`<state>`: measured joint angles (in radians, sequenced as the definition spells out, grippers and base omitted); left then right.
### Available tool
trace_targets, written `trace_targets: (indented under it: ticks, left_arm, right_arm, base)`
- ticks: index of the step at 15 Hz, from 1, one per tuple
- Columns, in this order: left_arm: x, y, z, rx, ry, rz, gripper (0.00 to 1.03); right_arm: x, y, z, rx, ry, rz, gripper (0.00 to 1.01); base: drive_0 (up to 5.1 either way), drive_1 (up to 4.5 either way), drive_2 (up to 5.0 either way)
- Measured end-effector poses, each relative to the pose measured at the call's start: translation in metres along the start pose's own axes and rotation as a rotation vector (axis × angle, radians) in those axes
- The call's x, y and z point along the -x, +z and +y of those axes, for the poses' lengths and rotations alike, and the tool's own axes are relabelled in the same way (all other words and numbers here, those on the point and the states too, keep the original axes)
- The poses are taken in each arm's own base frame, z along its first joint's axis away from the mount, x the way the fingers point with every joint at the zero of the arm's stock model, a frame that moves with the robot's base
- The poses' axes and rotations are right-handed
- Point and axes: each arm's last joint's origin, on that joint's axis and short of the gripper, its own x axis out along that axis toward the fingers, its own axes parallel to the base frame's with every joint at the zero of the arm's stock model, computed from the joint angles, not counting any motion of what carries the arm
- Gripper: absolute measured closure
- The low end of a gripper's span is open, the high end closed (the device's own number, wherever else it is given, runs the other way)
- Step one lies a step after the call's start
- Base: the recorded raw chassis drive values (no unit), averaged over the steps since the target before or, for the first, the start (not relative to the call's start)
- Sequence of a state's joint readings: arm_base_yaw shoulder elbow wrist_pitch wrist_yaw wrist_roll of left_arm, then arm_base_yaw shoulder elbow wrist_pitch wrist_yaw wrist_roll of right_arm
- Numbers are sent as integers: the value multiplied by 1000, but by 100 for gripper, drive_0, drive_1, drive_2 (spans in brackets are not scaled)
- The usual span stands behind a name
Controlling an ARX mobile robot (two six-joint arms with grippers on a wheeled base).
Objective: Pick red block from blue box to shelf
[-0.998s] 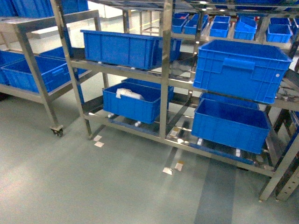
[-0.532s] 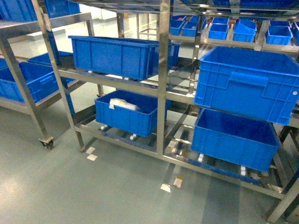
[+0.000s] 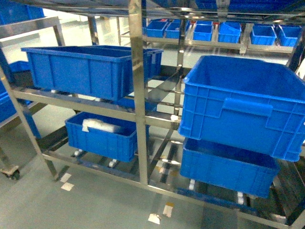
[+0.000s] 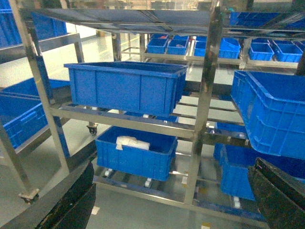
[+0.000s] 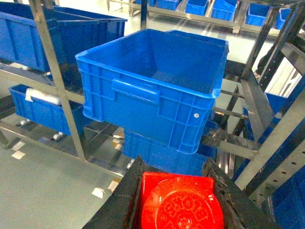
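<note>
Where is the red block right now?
The red block sits gripped in the right hand at the bottom of the right wrist view, just short of the large blue crate on the shelf.

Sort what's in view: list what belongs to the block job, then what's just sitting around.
Job:
red block, held between the right gripper fingers
shelf

Just there:
big crate on the right
long crate on the left
lower crate holding a white bag
floor tape marks

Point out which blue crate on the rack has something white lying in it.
The small lower-left blue ribbed crate on the steel rack: a white bag-like bundle lies inside. The large right-hand crate looks empty.
</note>
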<state>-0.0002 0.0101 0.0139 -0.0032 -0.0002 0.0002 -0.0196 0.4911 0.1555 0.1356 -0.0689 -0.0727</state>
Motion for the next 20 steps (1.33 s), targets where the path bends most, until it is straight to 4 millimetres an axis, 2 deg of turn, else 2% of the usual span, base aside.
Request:
trace_targets:
  ticks: [18, 20]
  left_arm:
    - [0, 0, 0, 0, 2, 0, 5]
    - [0, 0, 0, 0, -3, 1, 5]
  right_arm:
    - [0, 0, 0, 0, 0, 4, 72]
    - [0, 0, 0, 0, -4, -2, 72]
  base:
    - [-150, -150, -150]
    - [-33, 156, -222]
